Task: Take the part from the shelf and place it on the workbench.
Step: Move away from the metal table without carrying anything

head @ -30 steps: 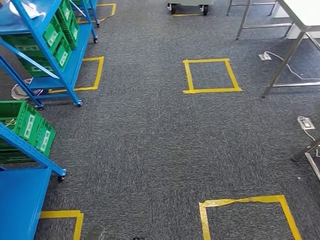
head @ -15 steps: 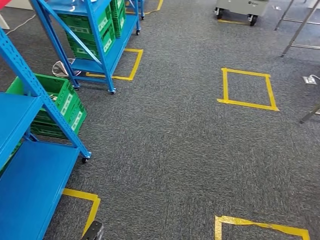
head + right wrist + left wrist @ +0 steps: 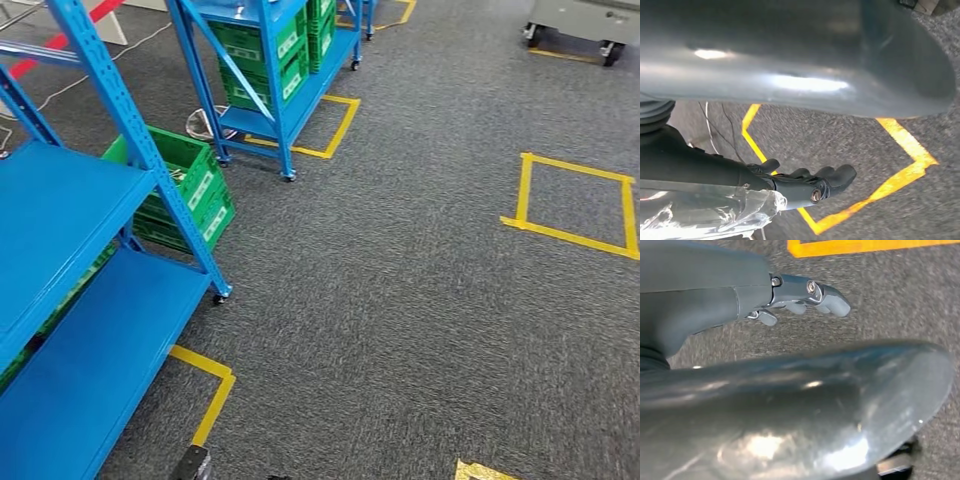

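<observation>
The part itself cannot be made out. By my reckoning it sits in one of the green crates, most likely the green crate (image 3: 185, 185) behind the corner post of the near blue shelf (image 3: 68, 200), since something small and pale lies inside it (too small to name). So the fetching has not begun. Both arms hang by the body, which suits walking rather than reaching. The left hand (image 3: 806, 295) hangs over the carpet with its fingers stretched out straight and nothing in them. The right hand (image 3: 810, 182) is also stretched out and not curled round anything. A crumpled clear film (image 3: 715, 212) lies along its underside, and I cannot tell whether that is wrapping on the arm or something carried. The near shelf's two broad blue decks slope toward the camera, and its foot stands just beside a yellow tape corner (image 3: 211, 390), which is probably the mark for where the robot should stand. Further off is a second blue shelf (image 3: 279, 90) with more green crates (image 3: 260, 50) stacked on its levels, and a round silvery thing (image 3: 204, 120) on the floor beside it. To the right, well apart, are a yellow tape square (image 3: 573, 200) and a grey wheeled cart (image 3: 581, 20). The near shelf's corner post crosses in front of the crate, so a reach would have to go round it.
</observation>
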